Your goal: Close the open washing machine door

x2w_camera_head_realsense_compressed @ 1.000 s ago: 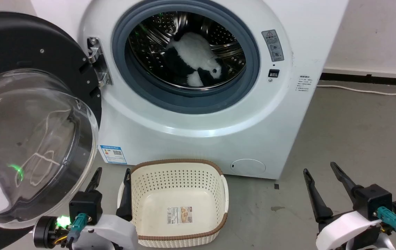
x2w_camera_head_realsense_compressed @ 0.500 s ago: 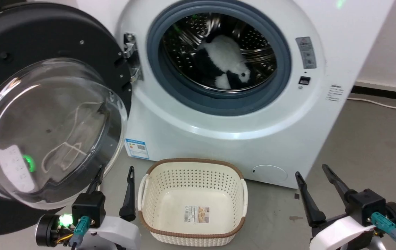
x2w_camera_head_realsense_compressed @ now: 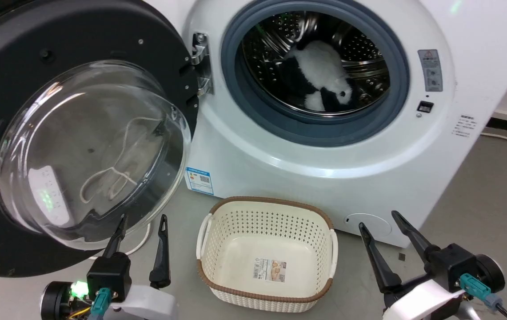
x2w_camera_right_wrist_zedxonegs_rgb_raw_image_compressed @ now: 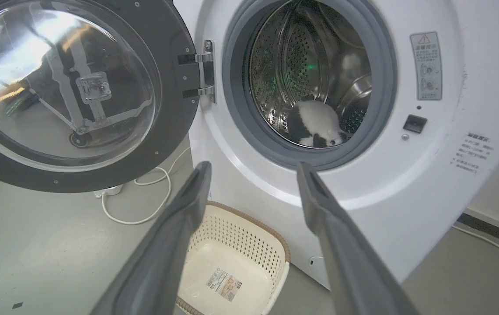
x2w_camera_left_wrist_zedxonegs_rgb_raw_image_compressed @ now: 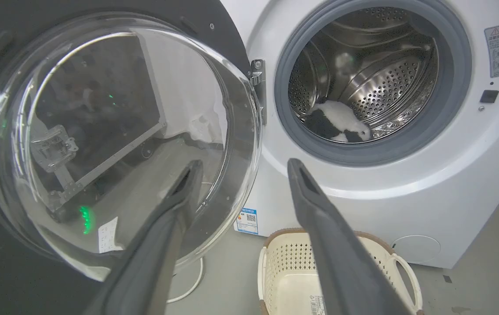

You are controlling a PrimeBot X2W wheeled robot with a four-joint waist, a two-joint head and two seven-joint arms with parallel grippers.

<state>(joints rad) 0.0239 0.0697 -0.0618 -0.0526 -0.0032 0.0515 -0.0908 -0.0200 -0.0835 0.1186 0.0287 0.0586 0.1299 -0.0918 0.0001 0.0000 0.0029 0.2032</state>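
Since the earlier picture, mostly the head camera had moved: it turned toward the left, so the whole scene slid to the right in the head view, while the things themselves did not seem to change place. The washing machine door (x2w_camera_head_realsense_compressed: 80,133) was fully swung out to the left of the washing machine (x2w_camera_head_realsense_compressed: 324,178), hanging on its metal hinge (x2w_camera_head_realsense_compressed: 200,66), with the inner glass bowl facing the robot. The drum (x2w_camera_head_realsense_compressed: 315,62) stood uncovered, and a black and white soft toy (x2w_camera_head_realsense_compressed: 320,75) lay inside it. The left pincer (x2w_camera_head_realsense_compressed: 142,220) was spread wide and held nothing; it was low, just below the bottom edge of the door's glass, and I could not tell if one finger touched it. The right pincer (x2w_camera_head_realsense_compressed: 378,220) was also spread wide and empty, low in front of the machine's right part, well apart from the door. An empty cream basket (x2w_camera_head_realsense_compressed: 262,201) stood on the floor (x2w_camera_head_realsense_compressed: 480,186) between the two pincers, close to the machine's front. In my judgement the task was only at its start, because the door was not pushed at all yet. What was left was almost everything: to bring a pincer against the door, swing it round on the hinge toward the opening, and press it until it latched.
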